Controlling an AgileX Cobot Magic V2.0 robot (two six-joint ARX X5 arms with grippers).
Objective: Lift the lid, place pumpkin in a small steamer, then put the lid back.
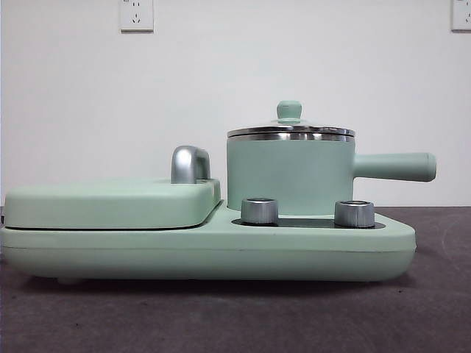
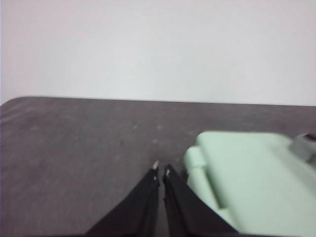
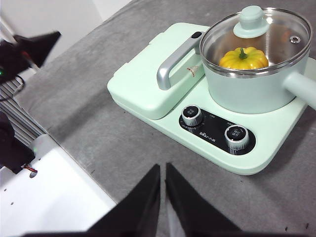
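Note:
The small steamer (image 1: 288, 176) (image 3: 252, 89) stands on the right of the wide mint-green base, its long handle (image 1: 394, 166) pointing right. The lid (image 1: 290, 129) (image 3: 256, 37) sits on it, mint knob (image 1: 289, 110) up. The pumpkin (image 3: 244, 58) lies inside the pot, seen through the glass in the right wrist view. My right gripper (image 3: 162, 168) is shut and empty, high above the table in front of the base. My left gripper (image 2: 161, 169) is shut and empty, beside the corner of the flat cover (image 2: 252, 182). Neither gripper shows in the front view.
The wide base (image 1: 221, 254) carries two silver knobs (image 1: 259, 211) (image 1: 354, 213) and a flat mint cover (image 1: 110, 202) with a chrome handle (image 1: 190, 164). The dark grey table (image 1: 221, 316) spreads around it. A white surface (image 3: 54, 197) lies beside the table's edge.

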